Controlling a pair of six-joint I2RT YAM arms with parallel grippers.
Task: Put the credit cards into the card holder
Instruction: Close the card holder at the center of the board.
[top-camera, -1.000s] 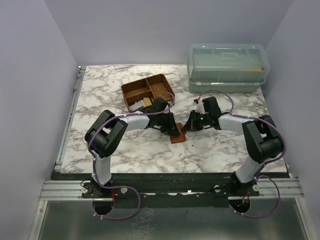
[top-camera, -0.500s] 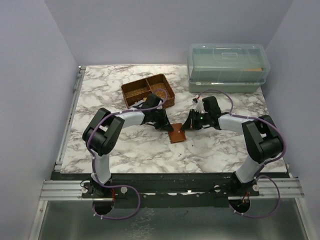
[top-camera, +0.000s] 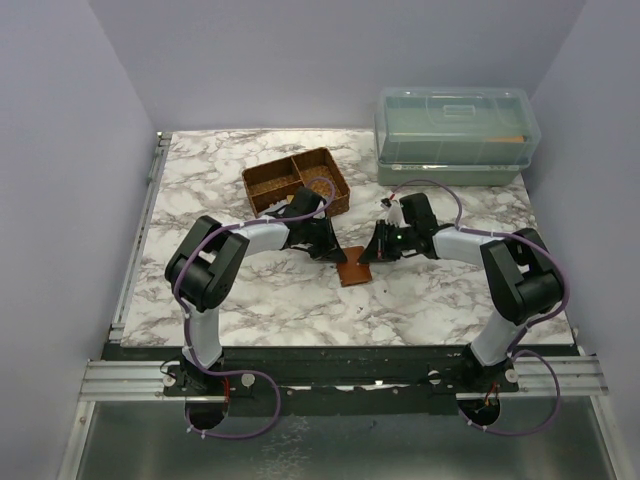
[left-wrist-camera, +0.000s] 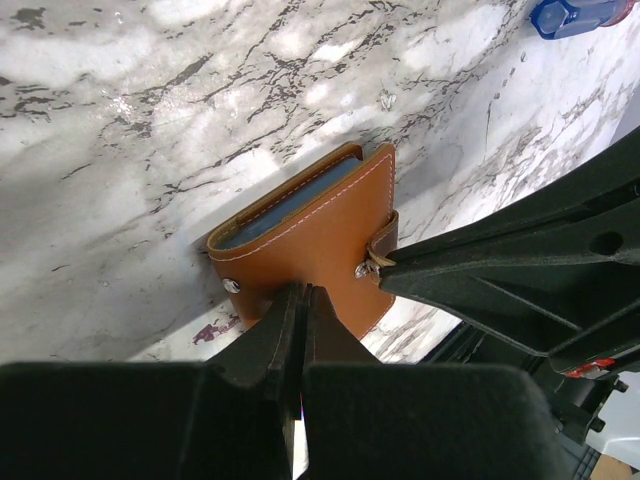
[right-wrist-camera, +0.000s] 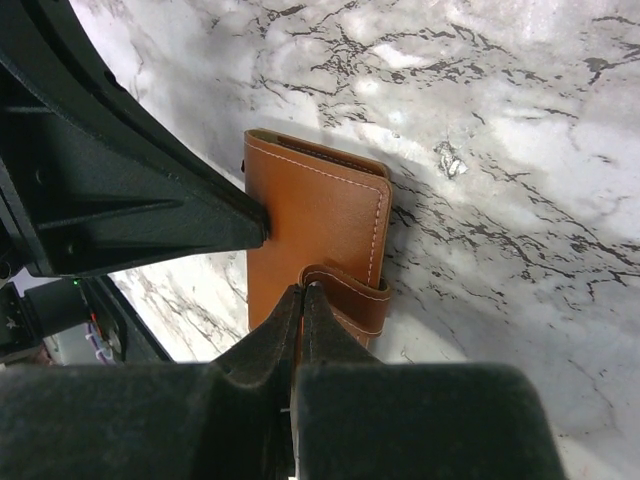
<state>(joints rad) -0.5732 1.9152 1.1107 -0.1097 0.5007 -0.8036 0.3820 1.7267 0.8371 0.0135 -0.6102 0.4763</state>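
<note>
1. Card holder (top-camera: 353, 271): brown, folded shut, flat on marble table (top-camera: 200, 190); mid-table, betw. the two hands, near divided basket (top-camera: 296, 180).
2. Blue card (left-wrist-camera: 288, 204): edge visible inside the fold.
3. Left hand (left-wrist-camera: 302, 292): fingers pressed together, tips touching holder's edge.
4. Right hand (right-wrist-camera: 300, 290): fingers together, tips at snap strap (right-wrist-camera: 345, 298).

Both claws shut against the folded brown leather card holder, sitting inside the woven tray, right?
No: the folded brown leather card holder lies on the marble tabletop, per the top external view. The left claw and right claw are shut against it.
</note>
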